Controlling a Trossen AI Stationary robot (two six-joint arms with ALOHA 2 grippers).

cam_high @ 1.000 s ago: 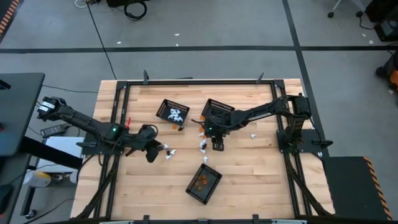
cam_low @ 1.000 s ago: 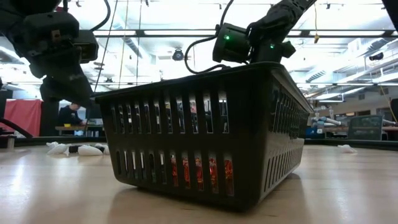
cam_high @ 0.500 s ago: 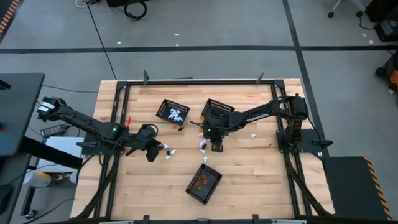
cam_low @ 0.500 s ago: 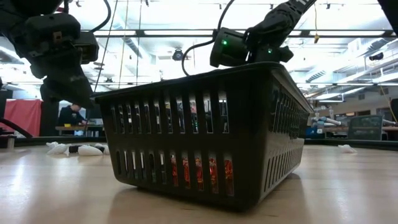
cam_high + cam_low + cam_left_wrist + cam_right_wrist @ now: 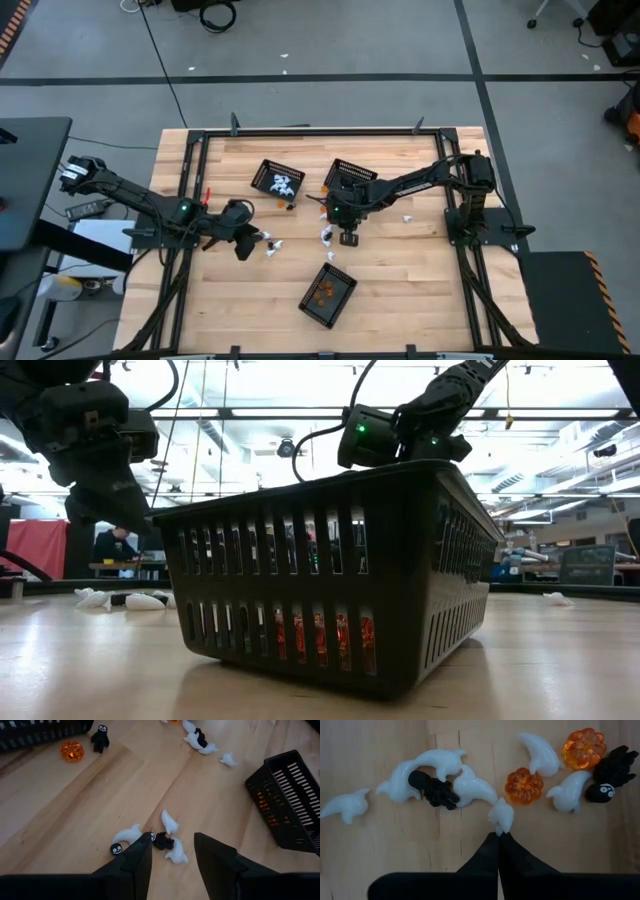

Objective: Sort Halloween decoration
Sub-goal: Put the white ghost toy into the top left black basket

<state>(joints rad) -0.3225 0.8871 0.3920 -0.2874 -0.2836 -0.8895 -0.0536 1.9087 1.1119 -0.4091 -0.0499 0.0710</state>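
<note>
From above, the trinkets on the desk (image 5: 400, 280) are too small to tell apart; those in the far left basket (image 5: 278, 180) read only as white specks, those in the near basket (image 5: 328, 294) as orange ones. What the middle far basket (image 5: 350, 176) holds cannot be made out, since the right arm crosses it. In the low view the near basket fills the middle and hides the right end effector (image 5: 498, 836) behind it, along with most of the desk. Only red-orange glints show through its lower slots. In the left wrist view, the mesh basket (image 5: 287, 795) is cut off by the picture's edge.
</note>
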